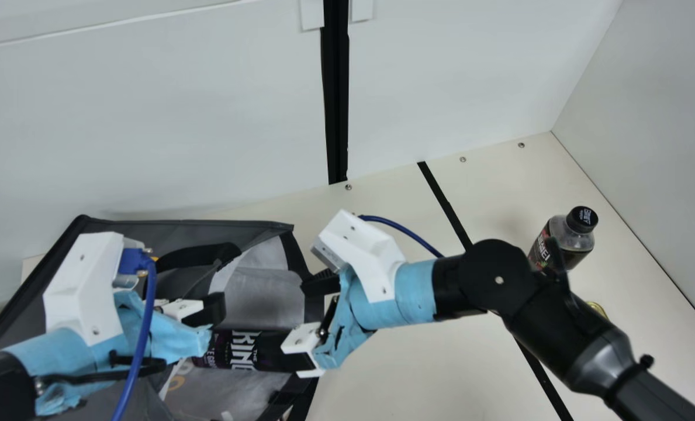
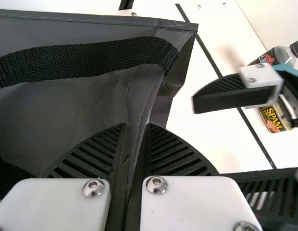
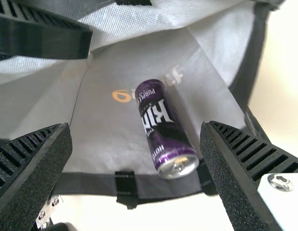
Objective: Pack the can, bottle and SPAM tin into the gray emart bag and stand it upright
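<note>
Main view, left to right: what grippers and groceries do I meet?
Left gripper → purple can → right gripper → dark bottle with black cap

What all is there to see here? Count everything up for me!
Bag: one, gray with black straps, on the table
Can: one, purple, inside the bag
Bottle: one, dark, black cap, near the side wall
SPAM tin: one, yellow-labelled, beside the bottle
Table: one, cream, underneath
Wall panels: several, white, around the table
Studs: a few, metallic, along the table's back
Left end effector: one, black, pinching the bag
Right end effector: one, black, open near the can
</note>
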Motion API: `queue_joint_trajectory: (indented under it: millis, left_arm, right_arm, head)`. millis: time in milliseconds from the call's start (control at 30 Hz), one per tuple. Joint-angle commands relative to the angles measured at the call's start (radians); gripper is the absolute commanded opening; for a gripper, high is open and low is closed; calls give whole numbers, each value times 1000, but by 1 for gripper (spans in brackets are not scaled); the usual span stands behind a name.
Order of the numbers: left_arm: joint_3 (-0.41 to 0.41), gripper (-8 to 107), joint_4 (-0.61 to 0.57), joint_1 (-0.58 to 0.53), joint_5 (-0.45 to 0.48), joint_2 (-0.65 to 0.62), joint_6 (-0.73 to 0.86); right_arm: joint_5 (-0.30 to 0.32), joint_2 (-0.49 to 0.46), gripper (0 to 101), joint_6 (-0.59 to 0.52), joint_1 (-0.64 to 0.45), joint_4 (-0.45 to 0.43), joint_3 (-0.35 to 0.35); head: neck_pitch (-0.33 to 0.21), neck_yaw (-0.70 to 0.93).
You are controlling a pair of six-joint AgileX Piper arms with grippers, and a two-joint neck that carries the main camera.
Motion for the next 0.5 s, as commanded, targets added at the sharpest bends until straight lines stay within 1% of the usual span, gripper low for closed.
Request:
queue_joint_trajectory:
  millis: [0, 467]
  left_arm:
    - [0, -8, 0, 0, 0, 0, 0]
    - [0, -8, 0, 0, 0, 0, 0]
  right_arm:
    - [0, -28, 95, 17, -12, -20, 3]
    - [63, -189, 95, 157, -121, -172, 6]
  head:
    - [-23, -2]
    - [-23, -2]
